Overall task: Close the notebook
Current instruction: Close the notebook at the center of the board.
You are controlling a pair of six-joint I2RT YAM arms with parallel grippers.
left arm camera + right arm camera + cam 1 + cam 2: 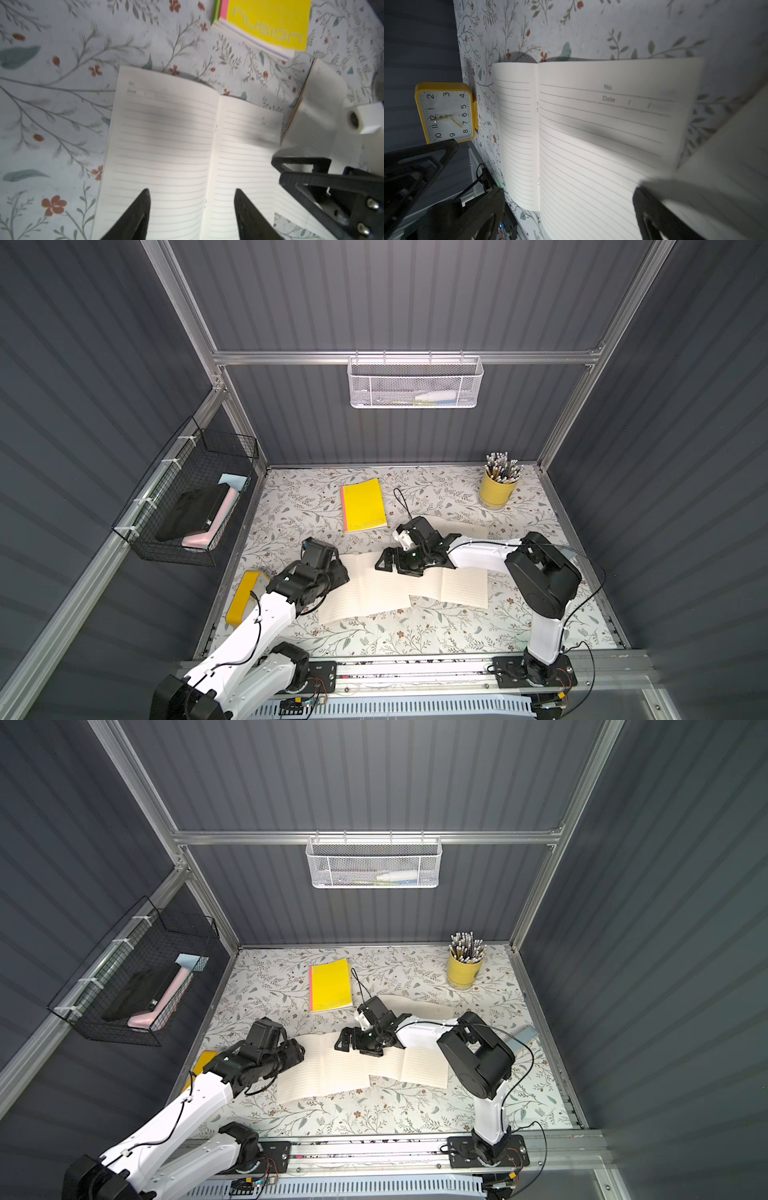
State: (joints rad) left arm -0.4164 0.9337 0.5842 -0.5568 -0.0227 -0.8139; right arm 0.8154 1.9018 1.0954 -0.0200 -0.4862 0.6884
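Plainly open near the table's (415, 635) middle: notebook (365, 593), right edge overlapping a second open notebook (457, 589). Left claw (192, 190) spread apart over its pages, visible at the end of its arm (307, 576) in both top views. Right claw (569, 193) spread too; blurred page (716, 176) across one finger (652, 207).

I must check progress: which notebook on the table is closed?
The yellow-covered notebook at the back; the left lined notebook and the right lined notebook lie open.

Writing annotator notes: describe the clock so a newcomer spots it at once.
On the floral table, look along the left edge. The clock sits there: yellow square frame, white dial. The other yellow things, a notebook and a pencil cup, have no dial.
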